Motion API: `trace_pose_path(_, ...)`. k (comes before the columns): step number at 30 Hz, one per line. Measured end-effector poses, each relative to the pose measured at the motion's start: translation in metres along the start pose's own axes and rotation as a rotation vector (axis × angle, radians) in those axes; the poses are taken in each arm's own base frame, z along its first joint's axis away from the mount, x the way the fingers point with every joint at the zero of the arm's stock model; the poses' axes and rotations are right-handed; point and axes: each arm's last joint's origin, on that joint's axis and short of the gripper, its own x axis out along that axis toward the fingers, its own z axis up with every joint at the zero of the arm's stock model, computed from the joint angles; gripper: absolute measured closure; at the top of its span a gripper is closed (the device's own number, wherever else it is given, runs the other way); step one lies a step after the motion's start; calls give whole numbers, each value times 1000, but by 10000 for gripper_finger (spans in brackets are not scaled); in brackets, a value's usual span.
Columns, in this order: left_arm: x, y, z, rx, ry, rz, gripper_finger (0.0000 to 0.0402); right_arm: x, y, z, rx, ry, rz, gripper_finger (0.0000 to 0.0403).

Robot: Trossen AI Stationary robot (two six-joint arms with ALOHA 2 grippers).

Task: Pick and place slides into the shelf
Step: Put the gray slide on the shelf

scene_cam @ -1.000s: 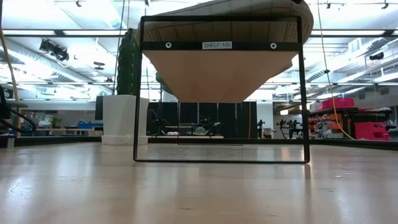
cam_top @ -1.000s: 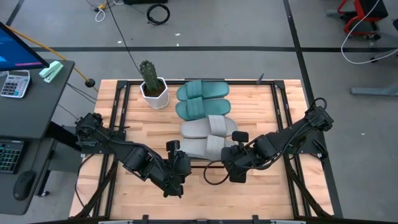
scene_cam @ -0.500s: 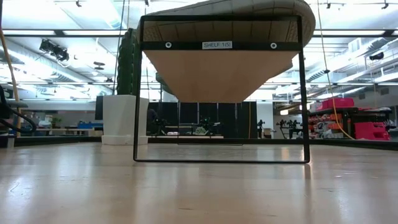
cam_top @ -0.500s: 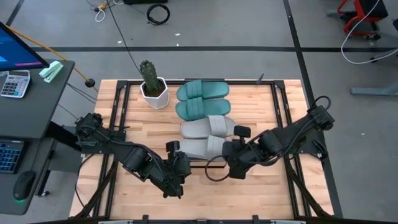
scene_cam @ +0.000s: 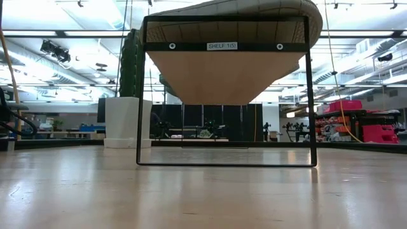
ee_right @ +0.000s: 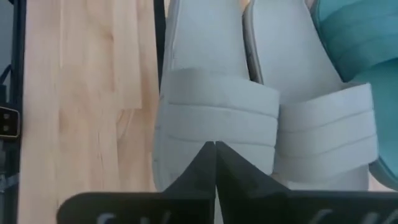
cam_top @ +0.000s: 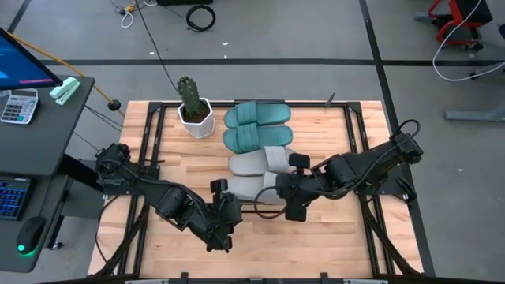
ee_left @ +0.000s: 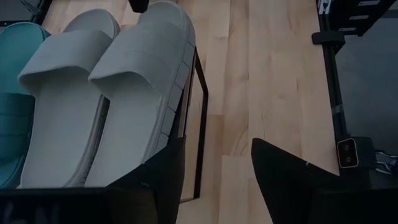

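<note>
Two teal slides [cam_top: 256, 126] and two light grey slides [cam_top: 264, 162] lie side by side, soles down, on the shelf [scene_cam: 222, 70]. The shelf is a board in a black frame [ee_left: 200, 143]. My right gripper [cam_top: 286, 196] is shut at the strap end of the nearest grey slide [ee_right: 214, 109]. Its joined fingertips [ee_right: 214, 146] stand over that strap, and no touch shows. My left gripper [cam_top: 229, 209] is open at the other end of the same slide [ee_left: 140, 93]. One left finger [ee_left: 165, 177] is beside the slide's edge, with bare table in the gap.
A potted cactus [cam_top: 192, 106] in a white pot stands at the far left of the slides, next to the teal pair. Bare plank table [cam_top: 331, 237] lies near and right of the shelf. A desk with a keyboard [cam_top: 16, 189] stands beyond the table's left edge.
My right gripper has risen and moved slightly across, still at the strap end of the nearest grey slide. The slides have kept their places.
</note>
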Motion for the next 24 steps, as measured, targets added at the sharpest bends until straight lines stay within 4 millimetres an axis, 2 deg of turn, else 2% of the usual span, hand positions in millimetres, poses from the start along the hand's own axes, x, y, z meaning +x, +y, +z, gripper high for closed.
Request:
trace_pose_path(9, 0, 0, 0, 3, 4, 3, 212, 12, -5, 1, 15, 7, 21, 398)
trace_pose_path(24, 0, 1, -1, 7, 10, 6, 216, 45, -7, -12, -2, 71, 52, 401)
